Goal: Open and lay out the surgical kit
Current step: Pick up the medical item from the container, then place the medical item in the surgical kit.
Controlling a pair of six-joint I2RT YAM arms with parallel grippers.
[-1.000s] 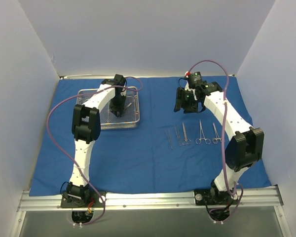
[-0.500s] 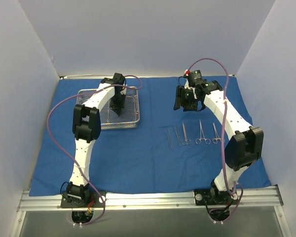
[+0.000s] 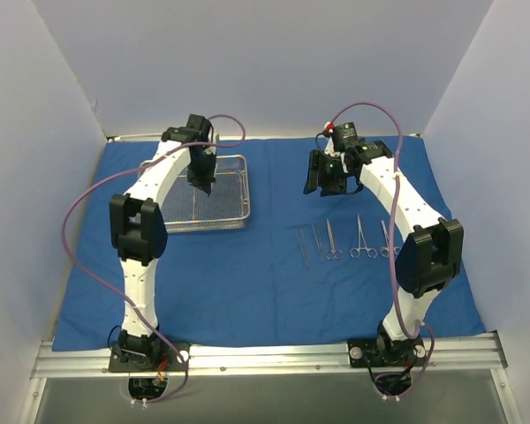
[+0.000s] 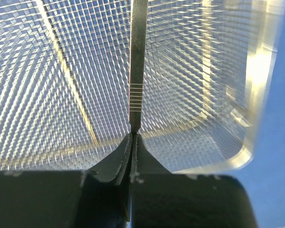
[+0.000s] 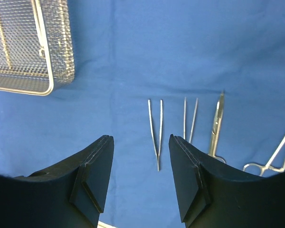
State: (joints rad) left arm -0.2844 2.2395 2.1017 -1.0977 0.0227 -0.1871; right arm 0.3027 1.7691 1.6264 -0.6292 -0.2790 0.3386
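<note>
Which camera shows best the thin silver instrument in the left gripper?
Left wrist: the thin silver instrument runs up from the shut left gripper, over the silver wire-mesh tray. Top external cannot resolve it; right wrist shows only the tray's corner.

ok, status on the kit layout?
Left gripper shut on a flat instrument over the mesh tray. Right gripper open above the blue cloth. Five instruments laid in a row. Nothing in the way.

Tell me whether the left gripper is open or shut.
Shut. The left gripper has its fingers pinched on a thin silver instrument over the tray.
</note>
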